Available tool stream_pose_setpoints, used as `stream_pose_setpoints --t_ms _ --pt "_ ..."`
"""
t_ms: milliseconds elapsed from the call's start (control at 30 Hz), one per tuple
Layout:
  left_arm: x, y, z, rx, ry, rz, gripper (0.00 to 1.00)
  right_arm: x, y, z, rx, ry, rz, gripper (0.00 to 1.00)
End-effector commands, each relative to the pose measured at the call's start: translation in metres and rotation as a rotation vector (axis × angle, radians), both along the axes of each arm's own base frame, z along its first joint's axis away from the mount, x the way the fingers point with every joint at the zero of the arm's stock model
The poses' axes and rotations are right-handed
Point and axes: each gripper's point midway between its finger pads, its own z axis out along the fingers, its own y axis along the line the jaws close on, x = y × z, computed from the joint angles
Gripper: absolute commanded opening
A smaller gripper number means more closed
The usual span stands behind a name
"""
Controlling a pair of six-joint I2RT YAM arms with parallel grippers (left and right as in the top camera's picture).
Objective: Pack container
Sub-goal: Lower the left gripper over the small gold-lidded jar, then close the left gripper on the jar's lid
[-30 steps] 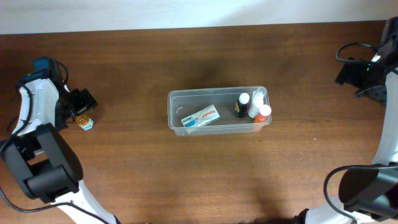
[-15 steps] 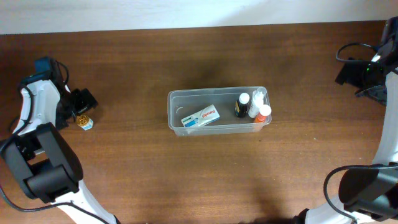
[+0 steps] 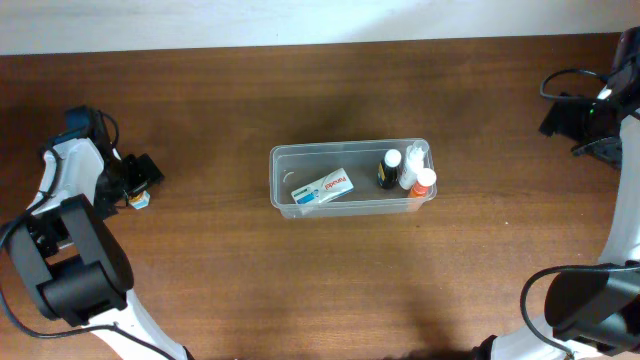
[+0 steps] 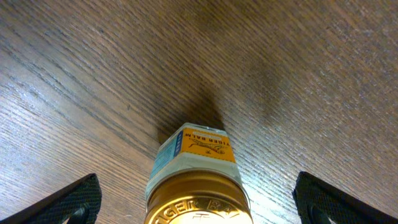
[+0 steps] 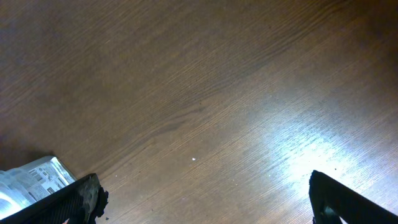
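The container (image 3: pixel 350 207), a clear rectangular bin, stands mid-table. It holds a white and blue box (image 3: pixel 322 187), a dark bottle (image 3: pixel 387 171), a white bottle (image 3: pixel 410 164) and an orange bottle (image 3: pixel 424 182) with a white cap. A small jar with a gold lid (image 4: pixel 198 198) and a blue and orange label stands on the table at the far left, partly under my left gripper in the overhead view (image 3: pixel 139 201). My left gripper (image 4: pixel 199 202) is open, with its fingers on either side of the jar and apart from it. My right gripper (image 5: pixel 205 202) is open and empty over bare wood at the far right (image 3: pixel 568 118).
One end of the clear bin shows at the lower left edge of the right wrist view. Black cables (image 3: pixel 560 80) lie by the right arm. The table's back edge meets a white wall (image 3: pixel 300 20).
My left gripper has shifted slightly right and toward the jar, now partly covering it from above. The right arm and the container have not moved.
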Motion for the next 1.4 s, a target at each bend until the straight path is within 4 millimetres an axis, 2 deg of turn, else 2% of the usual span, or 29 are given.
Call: stream_pose_setpoints --t_ms 0,333,567,600,667,867,1000,1367 --pt "-0.0002 0.0015 0.001 0.008 -0.008 -0.01 0.99 -0.0019 -0.0019 -0.001 -0.004 0.004 -0.017 0.98" --pt "0.0064 0.0049 0.0012 0.022 -0.034 -0.009 0.98 -0.0019 -0.0019 -0.001 -0.004 0.004 -0.017 0.98" --pt "0.0069 0.0049 0.0004 0.023 -0.037 -0.009 0.89 -0.0019 -0.0019 -0.001 -0.004 0.004 -0.017 0.98" --pt "0.0063 0.0046 -0.0003 0.022 -0.036 -0.009 0.83 -0.0019 -0.0019 -0.001 -0.004 0.004 -0.017 0.98" --pt "0.0044 0.0039 -0.0025 0.02 -0.03 -0.009 0.79 -0.0019 -0.0019 -0.001 -0.004 0.004 -0.017 0.98" --pt "0.0018 0.0031 -0.0066 0.017 -0.023 -0.009 0.75 -0.0019 -0.0019 -0.001 -0.004 0.004 -0.017 0.98" --pt "0.002 0.0029 -0.0065 0.017 -0.024 -0.009 0.58 -0.0019 -0.0019 -0.001 -0.004 0.004 -0.017 0.98" --pt "0.0011 0.0026 -0.0067 0.016 -0.02 -0.009 0.56 -0.0019 -0.0019 -0.001 -0.004 0.004 -0.017 0.98"
